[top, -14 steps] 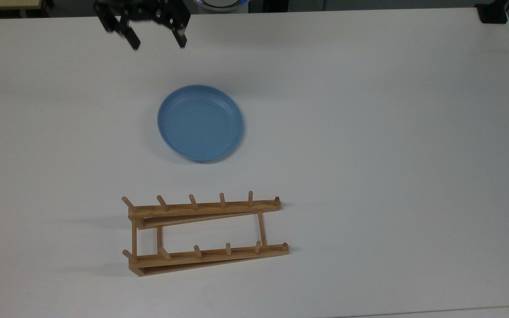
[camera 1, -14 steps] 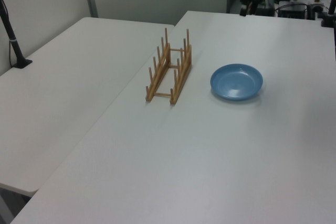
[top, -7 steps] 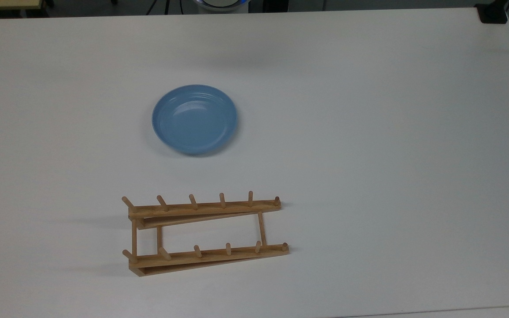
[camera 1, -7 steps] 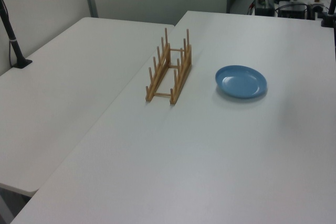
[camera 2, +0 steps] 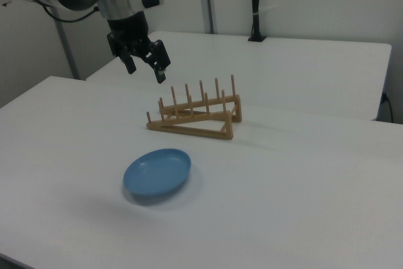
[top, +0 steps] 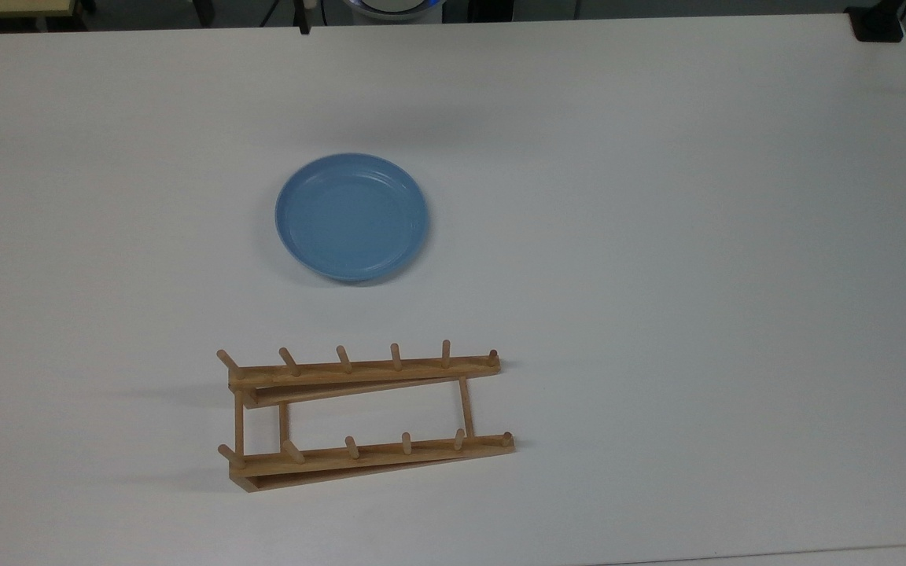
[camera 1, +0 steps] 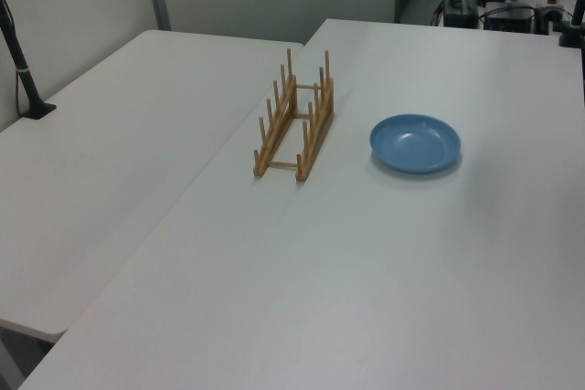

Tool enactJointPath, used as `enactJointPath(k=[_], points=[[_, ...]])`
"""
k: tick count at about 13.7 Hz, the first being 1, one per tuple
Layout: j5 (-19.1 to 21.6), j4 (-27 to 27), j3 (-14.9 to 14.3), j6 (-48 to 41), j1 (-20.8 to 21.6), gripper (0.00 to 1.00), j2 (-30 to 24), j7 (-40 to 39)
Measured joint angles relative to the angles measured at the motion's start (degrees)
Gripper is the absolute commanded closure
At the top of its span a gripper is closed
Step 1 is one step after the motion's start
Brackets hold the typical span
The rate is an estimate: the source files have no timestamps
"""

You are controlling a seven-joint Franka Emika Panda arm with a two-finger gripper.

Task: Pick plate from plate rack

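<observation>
A round, shallow, light-blue plate [camera 2: 157,172] with a raised rim rocks, slightly tilted, on the white table [camera 2: 302,206], closest to where I stand in the right view, and it sits low and forward of the pincer, well apart from it and well beneath it. Nothing touches the plate; it rocks on its base with the hollow side up, and in the top view [top: 351,218] it lies clear of the rack, with bare tabletop between the two. Past the plate stands the light-brown wooden plate rack [camera 2: 196,116], two long parallel rails joined by thin crossbars, each rail carrying a row of short upright pegs. Its slots hold nothing. In the right view the rack lies below the pincer and toward the right view's right of it, well apart from it. In the left view the rack [camera 1: 294,118] stands lengthwise beside the plate [camera 1: 414,143]. Farther back and high above the table hangs the arm's black two-finger gripper [camera 2: 146,67] on its white-and-grey wrist, pointing downward at a slant. Its two fingers stand spread well apart, with open air between them, and they grip nothing. Behind it a second white table [camera 2: 302,61] stretches off.
</observation>
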Motion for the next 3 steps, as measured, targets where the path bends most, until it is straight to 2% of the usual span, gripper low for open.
enactJointPath(k=[3], points=[[0.00,0.01,0.02,0.25,0.55,0.00,0.55,0.00]])
